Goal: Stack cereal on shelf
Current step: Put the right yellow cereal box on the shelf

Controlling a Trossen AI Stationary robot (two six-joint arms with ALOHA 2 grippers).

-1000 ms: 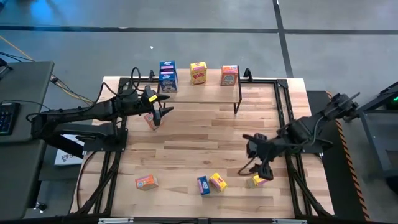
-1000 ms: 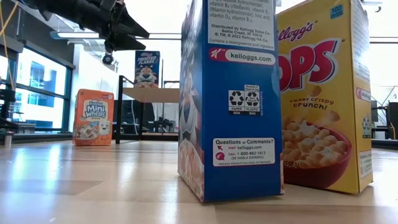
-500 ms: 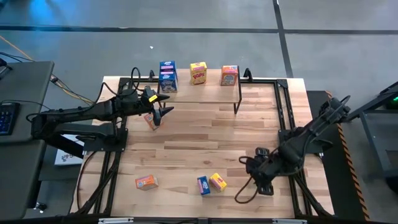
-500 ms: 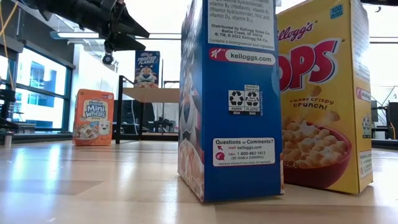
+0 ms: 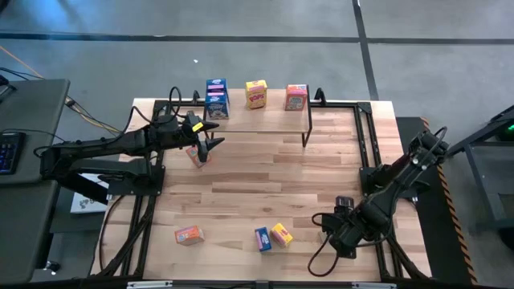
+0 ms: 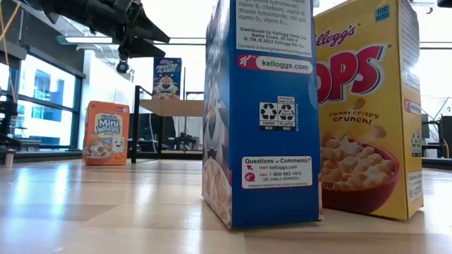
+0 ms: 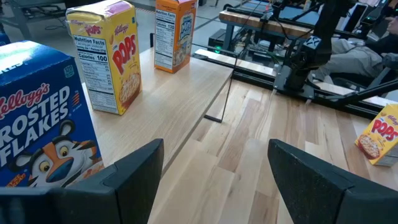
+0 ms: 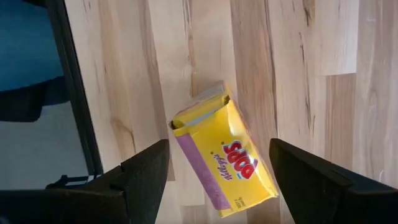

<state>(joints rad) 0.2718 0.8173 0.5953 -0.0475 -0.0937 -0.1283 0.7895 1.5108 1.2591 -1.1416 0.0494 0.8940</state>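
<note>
The shelf (image 5: pixel 275 106) at the table's far edge carries two blue cereal boxes (image 5: pixel 216 96), a yellow one (image 5: pixel 256 94) and an orange one (image 5: pixel 295 97), all standing upright. My left gripper (image 5: pixel 210 138) hovers open just in front of the shelf, above an upright orange box (image 5: pixel 194 156) on the table. My right gripper (image 5: pixel 340 238) is open near the table's front right and points down. It hangs over a yellow box (image 8: pixel 225 163) that stands upright on the table, framed between the fingers in the right wrist view and touching neither.
An orange box (image 5: pixel 189 234), a blue box (image 5: pixel 263 238) and a yellow box (image 5: pixel 281 234) stand near the front edge. Black frame rails (image 5: pixel 365 152) run along the table's sides. Bare wood lies in the table's middle.
My right gripper has swung toward the table's near edge and come down, tipping from a slant to point almost straight down. It now stands over the upright yellow box and covers it in the high view. Its fingers stay open.
</note>
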